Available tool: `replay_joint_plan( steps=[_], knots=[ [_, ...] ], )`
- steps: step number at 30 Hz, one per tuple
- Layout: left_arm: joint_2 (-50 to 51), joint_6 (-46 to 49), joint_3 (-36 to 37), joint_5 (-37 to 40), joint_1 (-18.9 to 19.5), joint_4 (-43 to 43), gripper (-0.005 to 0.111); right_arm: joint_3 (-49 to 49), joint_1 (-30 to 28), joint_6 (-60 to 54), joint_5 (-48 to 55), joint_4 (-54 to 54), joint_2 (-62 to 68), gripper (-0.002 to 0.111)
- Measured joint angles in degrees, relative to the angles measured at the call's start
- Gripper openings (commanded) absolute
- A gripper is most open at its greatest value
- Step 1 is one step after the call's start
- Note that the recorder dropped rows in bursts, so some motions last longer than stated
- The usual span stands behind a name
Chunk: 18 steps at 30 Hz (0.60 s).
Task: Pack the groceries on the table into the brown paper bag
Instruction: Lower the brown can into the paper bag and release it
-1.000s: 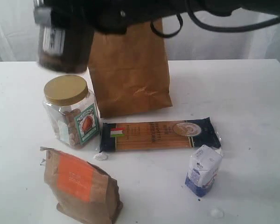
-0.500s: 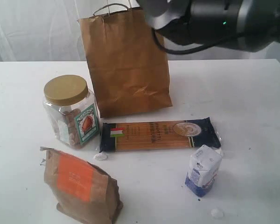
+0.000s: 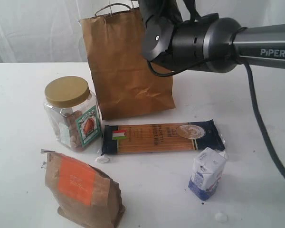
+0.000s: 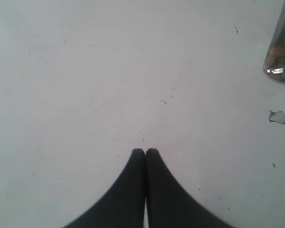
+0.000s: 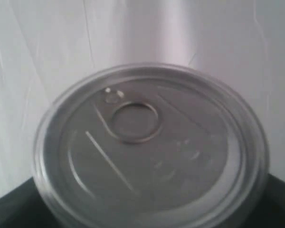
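Observation:
The foil-topped jar [image 5: 152,147] fills the right wrist view, its pull-ring lid facing the camera, and my right gripper [image 5: 149,213] is shut on it, with dark fingers [image 5: 12,211] at its sides. In the exterior view the right arm [image 3: 194,42] hangs by the top of the brown paper bag [image 3: 128,66]; jar and gripper are hidden there. On the table [image 3: 256,104] lie the gold-lidded jar [image 3: 71,114], brown pouch [image 3: 80,190], spaghetti packet [image 3: 161,137] and small carton [image 3: 206,173]. My left gripper [image 4: 145,151] is shut and empty over bare tabletop.
White crumbs lie by the spaghetti packet [image 3: 102,159] and near the front edge [image 3: 221,217]. The right arm's cable [image 3: 263,128] hangs over the table's right side. In the left wrist view the clear jar's corner [image 4: 281,52] and a crumb [image 4: 277,117] show.
The right arm carried the dark jar from the upper left, above the gold-lidded jar, across to the bag's top; the jar has left the exterior view. The groceries on the table are unmoved.

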Motion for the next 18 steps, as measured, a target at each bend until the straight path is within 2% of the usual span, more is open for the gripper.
replay_joint_plan(
  steps=[9,18],
  knots=[
    [0.00,0.00,0.00,0.00,0.00,0.00,0.000,0.00,-2.13,2.17,-2.11,0.14,2.28,0.000],
    [0.00,0.00,0.00,0.00,0.00,0.00,0.000,0.00,-5.43,21.86,-8.65,0.17,7.42,0.000]
  ],
)
